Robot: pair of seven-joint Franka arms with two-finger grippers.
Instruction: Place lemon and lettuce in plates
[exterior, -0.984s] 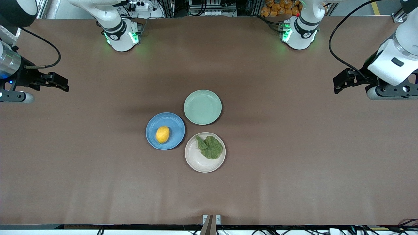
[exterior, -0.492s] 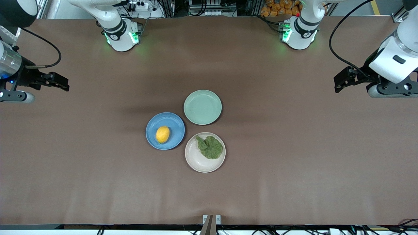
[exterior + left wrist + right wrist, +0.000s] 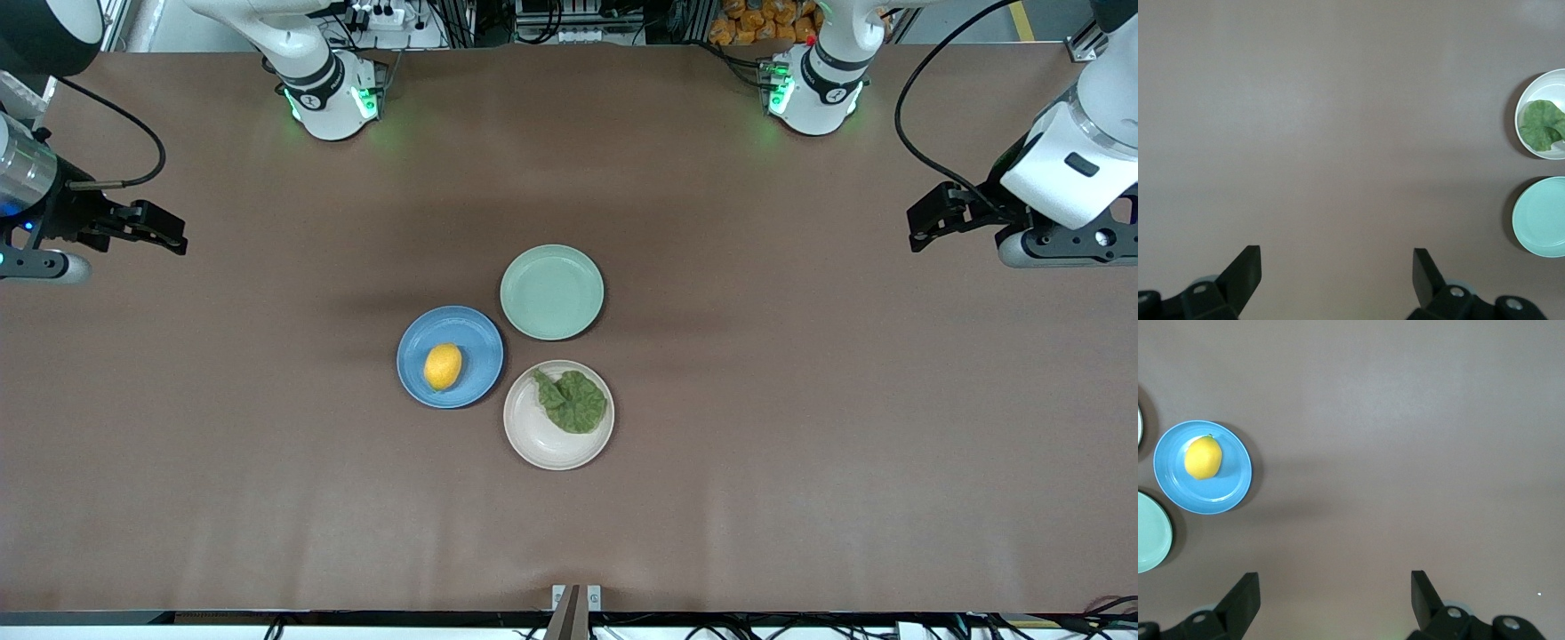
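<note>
The lemon point(image 3: 443, 366) point(image 3: 1203, 458) lies in the blue plate point(image 3: 476, 333) point(image 3: 1225, 487) at the table's middle. The lettuce point(image 3: 573, 402) point(image 3: 1540, 125) lies in the cream-white plate point(image 3: 538, 440) point(image 3: 1545, 83), beside the blue one and a little nearer the front camera. My left gripper point(image 3: 917, 233) point(image 3: 1337, 267) hangs open and empty over bare table at the left arm's end. Over bare table at the right arm's end, my right gripper point(image 3: 178, 231) point(image 3: 1335, 587) is also open and empty. Both are well away from the plates.
An empty pale mint-green plate point(image 3: 551, 292) point(image 3: 1541, 217) point(image 3: 1148, 533) sits close to the other two, farther from the front camera. Brown table surface stretches wide on all sides of the three plates. The arm bases stand along the table's edge farthest from the front camera.
The left arm's wrist has stayed in place. The right arm, the plates, the lemon and the lettuce have not moved.
</note>
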